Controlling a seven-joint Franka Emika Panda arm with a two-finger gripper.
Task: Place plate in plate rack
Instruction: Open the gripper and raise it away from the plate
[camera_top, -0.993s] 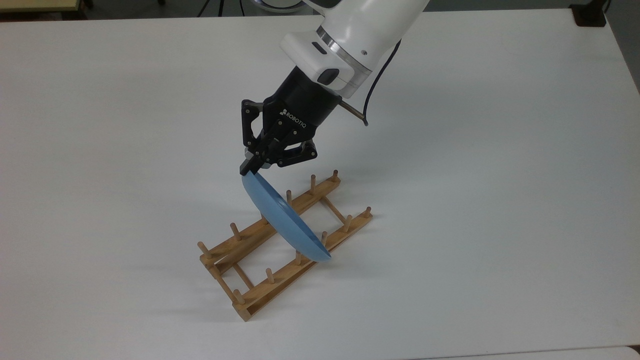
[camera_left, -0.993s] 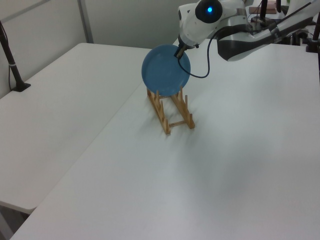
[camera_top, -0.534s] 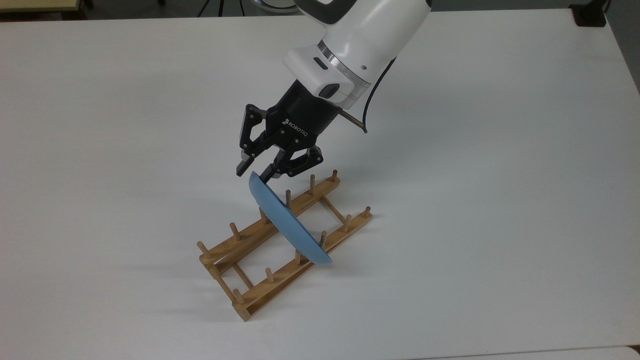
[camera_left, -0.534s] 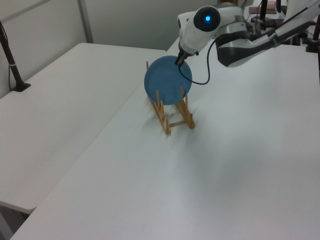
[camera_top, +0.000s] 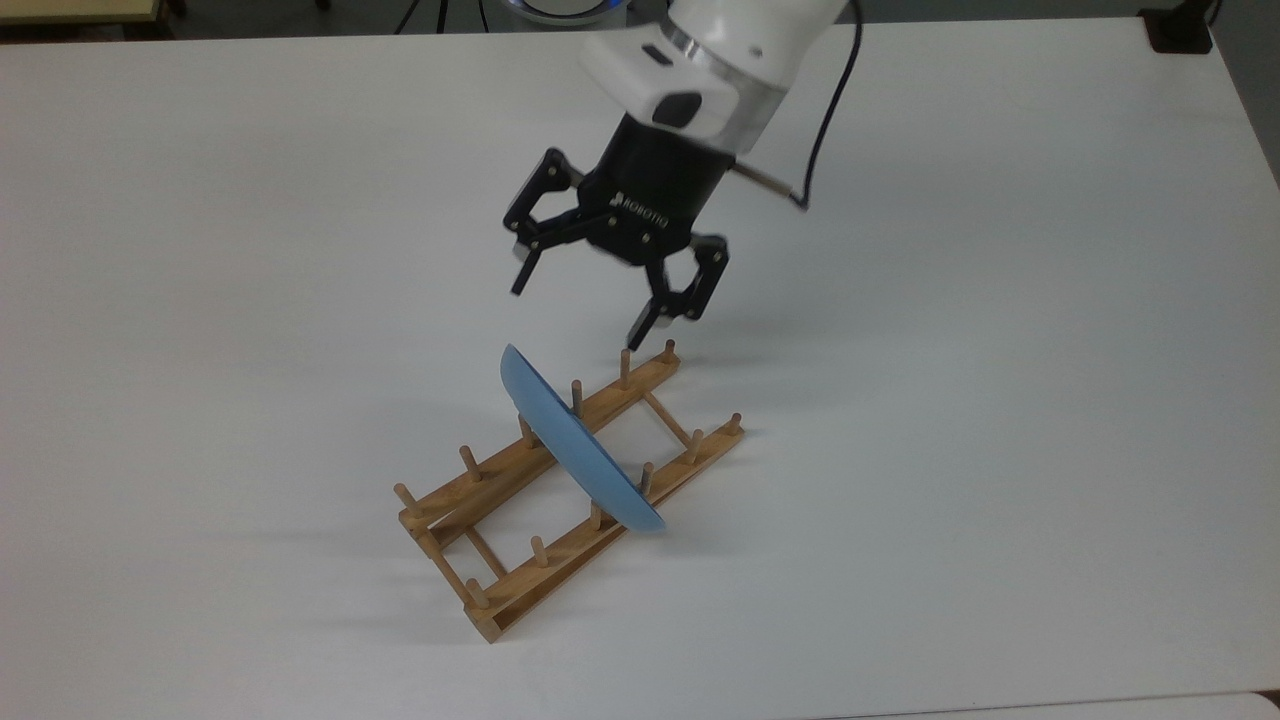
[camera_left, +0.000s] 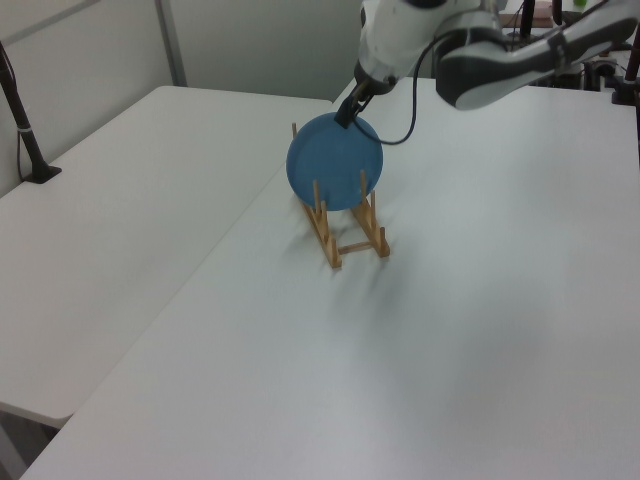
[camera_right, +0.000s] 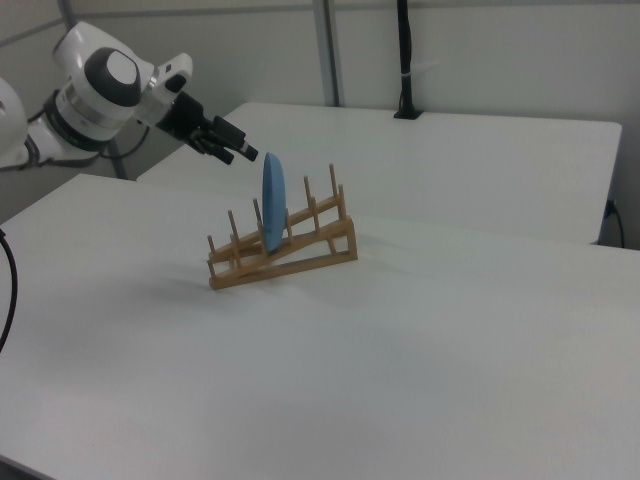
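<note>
end effector (camera_top: 582, 303): fingers spread wide, holding nothing | plate (camera_top: 573, 446): just below it, apart, upright on edge between plate rack (camera_top: 520, 490) pegs | white surface (camera_top: 1000, 400) underneath

A broad white table (camera_top: 1000, 450) takes up most of the scene, and a second white table (camera_left: 110, 190) stands beside it on the left view's left. A black post (camera_left: 20, 120) is clamped at that second table's far left edge, with pale wall panels (camera_right: 480, 50) behind.
</note>
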